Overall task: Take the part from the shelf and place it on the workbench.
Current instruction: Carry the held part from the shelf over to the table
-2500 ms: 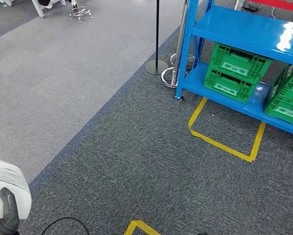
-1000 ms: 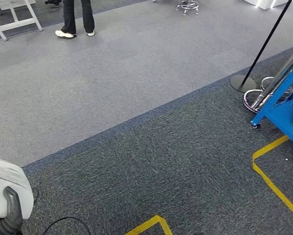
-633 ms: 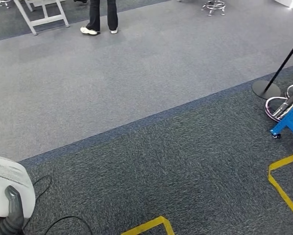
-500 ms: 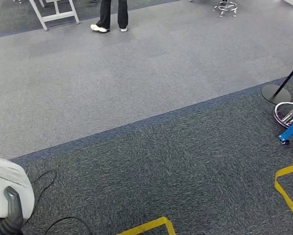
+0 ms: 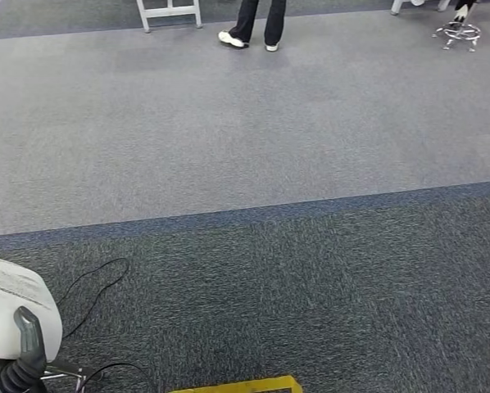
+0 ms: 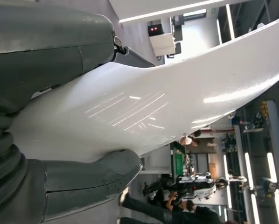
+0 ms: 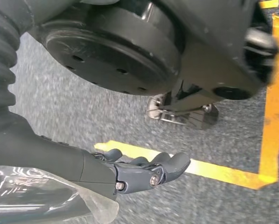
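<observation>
The left hand [image 5: 21, 360] holds the white part [image 5: 14, 315] at the near left of the head view, with a dark finger lying up against the part's near face. In the left wrist view the grey thumb [image 6: 92, 175] and the dark fingers [image 6: 60, 56] are clamped on opposite sides of the part [image 6: 159, 102], whose glossy curved surface runs away from the hand. The right hand [image 7: 145, 170] hangs above the dark carpet [image 7: 78, 112]; its fingers are loosely curled together and hold nothing. A yellow floor line [image 7: 272, 93] runs under it. Compared with the earlier frames, the whole head view has swung: the blue shelf with green crates, seen at the far right 2.5 s ago, is gone from the picture, as is the chrome ring seen half a second ago, and only a sliver of the post base is left at the right edge. This is a turn of the camera, not a move of the things. The part sits in the same near-left corner of the view as before, in the same grip. A person's legs [image 5: 261, 20] stand at the far edge on the light grey carpet [image 5: 230, 123], and a black cable [image 5: 97, 286] lies on the dark carpet beside the part. A yellow line [image 5: 242, 385] marks the near edge.
</observation>
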Motion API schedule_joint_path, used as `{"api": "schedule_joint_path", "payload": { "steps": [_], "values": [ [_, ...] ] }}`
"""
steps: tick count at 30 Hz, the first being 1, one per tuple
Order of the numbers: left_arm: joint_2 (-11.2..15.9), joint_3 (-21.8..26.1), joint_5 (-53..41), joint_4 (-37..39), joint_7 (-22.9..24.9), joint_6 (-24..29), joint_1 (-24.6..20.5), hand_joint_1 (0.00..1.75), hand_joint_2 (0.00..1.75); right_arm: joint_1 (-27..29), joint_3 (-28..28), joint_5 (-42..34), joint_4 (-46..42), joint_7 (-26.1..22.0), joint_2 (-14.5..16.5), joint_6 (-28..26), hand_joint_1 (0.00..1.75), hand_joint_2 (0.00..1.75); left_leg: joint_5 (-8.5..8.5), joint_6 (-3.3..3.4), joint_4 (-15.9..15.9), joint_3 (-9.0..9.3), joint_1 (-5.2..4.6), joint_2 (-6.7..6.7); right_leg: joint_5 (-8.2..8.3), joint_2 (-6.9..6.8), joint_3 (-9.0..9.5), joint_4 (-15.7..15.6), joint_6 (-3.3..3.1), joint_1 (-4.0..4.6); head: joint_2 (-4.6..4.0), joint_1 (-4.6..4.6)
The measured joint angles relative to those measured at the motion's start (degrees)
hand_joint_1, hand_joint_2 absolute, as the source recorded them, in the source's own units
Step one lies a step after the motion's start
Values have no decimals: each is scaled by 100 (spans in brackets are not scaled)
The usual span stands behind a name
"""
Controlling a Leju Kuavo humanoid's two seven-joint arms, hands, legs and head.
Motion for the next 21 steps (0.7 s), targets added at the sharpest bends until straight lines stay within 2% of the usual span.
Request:
{"api": "schedule_joint_path", "payload": {
  "steps": [1, 2, 3, 4, 6, 7, 8, 10, 11, 12, 13, 14, 15, 17, 18, 19, 21],
  "values": [
    [19, -34, 33, -23, 0, -1, 5, 175, 175, 2, -1, 0, 2, 5, 1, 0, 0, 175, -21, -31, 37, -9, 0, -73, 177, 146, 136, -356, 6, -18, 0, 2],
    [35, -68, 64, -59, 0, -16, 13, 175, 175, 3, -2, -1, 3, 9, 4, 1, 0, 175, -39, -63, 80, -34, 3, -144, 272, 279, 256, -627, -1, -36, 0, -1],
    [47, -99, 73, -103, 0, -26, 21, 175, 175, 5, -5, -1, 4, 17, 8, 2, 0, 175, -48, -96, 116, -69, 7, -202, 291, 383, 322, -772, -13, -45, 0, -3],
    [62, -133, 68, -154, 0, -15, 32, 175, 175, 6, -12, -2, 5, 26, 11, 4, 0, 175, -45, -129, 139, -104, 14, -262, 260, 416, 347, -806, -41, -40, 0, -3],
    [105, -215, 48, -269, 0, 67, 71, 175, 175, 3, -29, -3, 5, 39, 19, 14, 0, 175, -29, -182, 154, -148, 36, -357, 271, 291, 368, -826, -117, -36, 0, -2],
    [135, -265, 35, -327, 0, 130, 91, 175, 175, 0, -39, -4, 5, 41, 24, 20, 0, 175, -67, -209, 208, -175, 34, -296, 284, 220, 379, -836, -153, -40, 0, -14],
    [168, -318, 20, -380, 0, 195, 102, 175, 175, -3, -51, -5, 4, 40, 29, 27, 0, 175, -165, -235, 350, -238, 30, -170, 296, 141, 391, -850, -183, -46, 0, -33],
    [242, -438, -20, -457, 0, 317, 101, 175, 175, 1, -78, -4, 4, 39, 36, 39, 0, 175, -523, -292, 966, -508, 32, 175, 299, -25, 404, -862, -216, -36, 0, -73],
    [279, -496, -38, -479, 0, 370, 100, 175, 175, 11, -90, -4, 4, 39, 37, 43, 0, 175, -698, -315, 1332, -671, 44, 265, 296, -115, 404, -861, -225, -28, 0, -79],
    [316, -549, -54, -492, 0, 420, 106, 175, 175, 20, -102, -4, 4, 39, 37, 44, 0, 175, -805, -329, 1616, -792, 55, 308, 292, -205, 402, -861, -229, -22, 0, -80],
    [351, -597, -67, -499, 0, 466, 116, 175, 175, 26, -114, -4, 4, 38, 37, 42, 0, 175, -802, -333, 1711, -823, 63, 328, 289, -290, 401, -861, -230, -18, 0, -79],
    [384, -636, -76, -506, 0, 509, 124, 175, 175, 24, -123, -4, 4, 36, 37, 41, 0, 175, -695, -328, 1590, -744, 68, 346, 286, -366, 401, -861, -230, -15, 0, -79],
    [414, -673, -90, -516, 0, 550, 129, 175, 175, 17, -130, -3, 4, 33, 38, 41, 0, 175, -519, -313, 1289, -574, 65, 393, 282, -437, 405, -861, -227, -12, 0, -80],
    [470, -741, -120, -548, 0, 628, 121, 175, 175, 2, -134, -2, 4, 27, 40, 44, 0, 175, -229, -260, 519, -162, 22, 631, 264, -551, 417, -858, -203, 4, 0, -84],
    [495, -778, -132, -562, 0, 671, 114, 175, 175, -4, -135, -1, 4, 23, 42, 45, 0, 175, -173, -228, 270, -38, -6, 727, 254, -602, 421, -858, -178, 14, 0, -82],
    [519, -813, -138, -574, 0, 714, 113, 175, 175, -9, -136, 1, 4, 20, 43, 45, 0, 175, -169, -199, 145, 12, -32, 776, 245, -656, 428, -860, -152, 23, 0, -85],
    [563, -864, -144, -591, 0, 791, 131, 175, 175, -27, -138, 3, 3, 16, 50, 46, 0, 175, -158, -139, 96, 14, -50, 670, 233, -768, 454, -880, -84, 26, 0, -87]
  ]
}}
